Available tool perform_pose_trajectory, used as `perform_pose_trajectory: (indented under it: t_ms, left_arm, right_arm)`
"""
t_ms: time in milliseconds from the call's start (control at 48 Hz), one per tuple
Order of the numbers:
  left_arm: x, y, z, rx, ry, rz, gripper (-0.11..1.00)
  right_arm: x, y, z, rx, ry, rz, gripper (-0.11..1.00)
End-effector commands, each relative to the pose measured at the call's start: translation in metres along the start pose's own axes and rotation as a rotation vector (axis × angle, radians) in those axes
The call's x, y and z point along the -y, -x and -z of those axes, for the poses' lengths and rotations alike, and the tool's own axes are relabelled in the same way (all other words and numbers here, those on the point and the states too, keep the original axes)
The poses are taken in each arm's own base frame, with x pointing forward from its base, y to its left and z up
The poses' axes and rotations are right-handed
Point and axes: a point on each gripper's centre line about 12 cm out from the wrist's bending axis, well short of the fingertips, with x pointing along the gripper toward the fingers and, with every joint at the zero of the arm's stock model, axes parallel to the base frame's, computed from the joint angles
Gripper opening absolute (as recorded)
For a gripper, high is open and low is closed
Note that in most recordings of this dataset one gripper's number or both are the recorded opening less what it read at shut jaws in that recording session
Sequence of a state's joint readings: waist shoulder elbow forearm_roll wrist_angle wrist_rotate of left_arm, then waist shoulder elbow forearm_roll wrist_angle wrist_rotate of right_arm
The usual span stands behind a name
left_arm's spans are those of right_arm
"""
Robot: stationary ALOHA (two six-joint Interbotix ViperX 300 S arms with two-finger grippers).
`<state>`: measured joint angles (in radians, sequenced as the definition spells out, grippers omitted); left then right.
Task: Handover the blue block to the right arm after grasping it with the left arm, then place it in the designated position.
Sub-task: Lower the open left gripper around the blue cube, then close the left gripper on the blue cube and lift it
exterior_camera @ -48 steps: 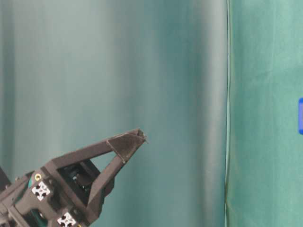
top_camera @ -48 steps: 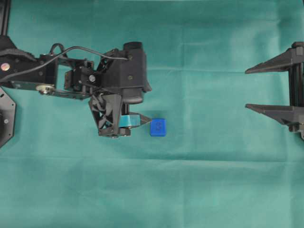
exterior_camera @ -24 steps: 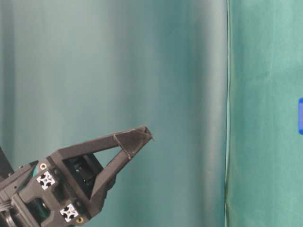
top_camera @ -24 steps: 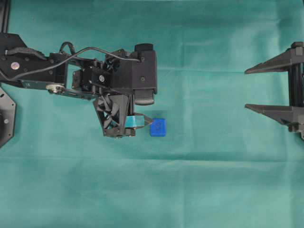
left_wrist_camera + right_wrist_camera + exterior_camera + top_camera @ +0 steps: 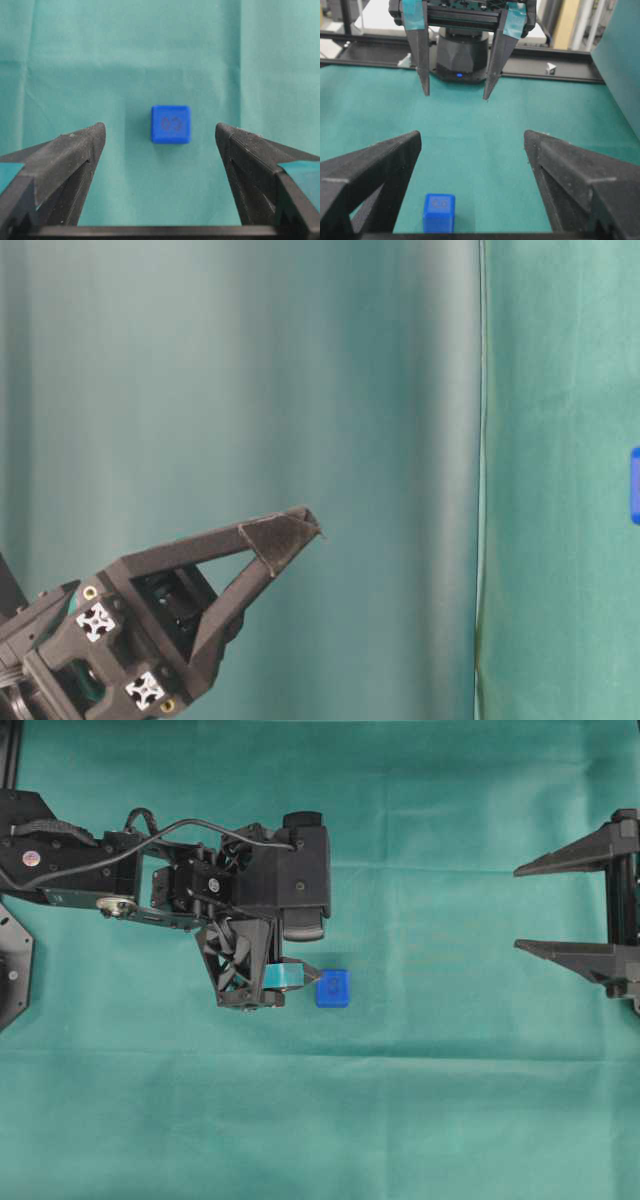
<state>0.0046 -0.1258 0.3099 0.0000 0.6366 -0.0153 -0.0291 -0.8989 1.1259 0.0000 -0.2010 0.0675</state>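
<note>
In the left wrist view, the two black fingers of the left gripper [image 5: 160, 145] filled the lower corners of the frame, with bits of teal tape [image 5: 300, 172] showing on them. The fingers stood wide apart and held nothing. Past them, in the middle of the frame, the blue block [image 5: 171, 124] sat flat on the green cloth [image 5: 125, 60], clear of both fingers, with a faint mark on its top face. In the overhead view, the left arm [image 5: 200, 890] reached in from the left edge, and one taped finger [image 5: 290, 976] pointed at the block [image 5: 332, 989] from just beside its left side, in the middle of the frame. It was hard to tell if the tip touched it. Far off at the right edge, the right gripper [image 5: 530, 910] waited with its plain black fingers spread wide and nothing between them. In the right wrist view, its own two dark fingers sat in the lower corners, the block [image 5: 439, 213] lay at the bottom of the frame between them, and the left gripper [image 5: 455, 95] hung at the top, pointing down, jaws apart. In the table-level view, only a thin strip of the block [image 5: 635, 485] peeked in at the right edge.
</note>
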Motion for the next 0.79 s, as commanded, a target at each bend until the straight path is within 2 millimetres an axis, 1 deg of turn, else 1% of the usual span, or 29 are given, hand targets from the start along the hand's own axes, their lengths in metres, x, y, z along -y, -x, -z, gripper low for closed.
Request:
perform_pose_trajectory:
  t_ms: [0,480,772]
  left_arm:
    - [0.0000,0.0105,-0.0117,0.043,-0.002,-0.001,1.00]
    - [0.0001,0.0102,-0.0123,0.046,-0.001,0.000,1.00]
    - [0.0000,0.0029,-0.0058,0.044,-0.001,0.000,1.00]
  right_arm:
    - [-0.0004,-0.0026,-0.0107,0.026,0.002,0.000,0.94]
    - [-0.0004,-0.0026,-0.0105,0.025,0.003,0.000,0.94]
    - [-0.0004,-0.0026,-0.0105,0.025,0.003,0.000,0.94]
